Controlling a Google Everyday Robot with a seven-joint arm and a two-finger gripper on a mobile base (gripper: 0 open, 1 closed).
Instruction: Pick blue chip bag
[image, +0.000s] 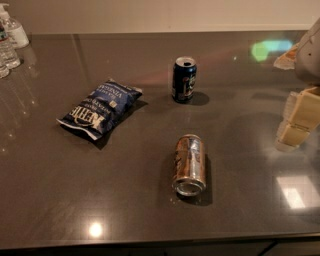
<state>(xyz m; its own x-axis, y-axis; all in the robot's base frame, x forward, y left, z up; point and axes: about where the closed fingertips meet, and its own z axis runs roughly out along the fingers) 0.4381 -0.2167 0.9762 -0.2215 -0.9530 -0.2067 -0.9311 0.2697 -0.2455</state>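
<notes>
Noted dark navy crinkly chip bag with white lettering (100, 108) lying flat, unobstructed, at left of dark glossy table (125, 210); cream-blocked tool (296, 122) held well apart at right edge, likely pre-approach; open or closed: cannot tell.

One dark countertop (125, 200) with a few small items on it. One blue chip bag (99, 108), navy with white lettering, lying flat. Two drink cans in all: one dark blue can (184, 80) standing upright, and one copper-coloured can (189, 164) lying on its side. Clear plastic bottles (12, 31) in the top left corner, at least two (a third may sit at the very edge, but it is cut off and cannot be counted with certainty). One gripper (295, 125), pale in colour, at the right edge of the view, well apart from the bag
</notes>
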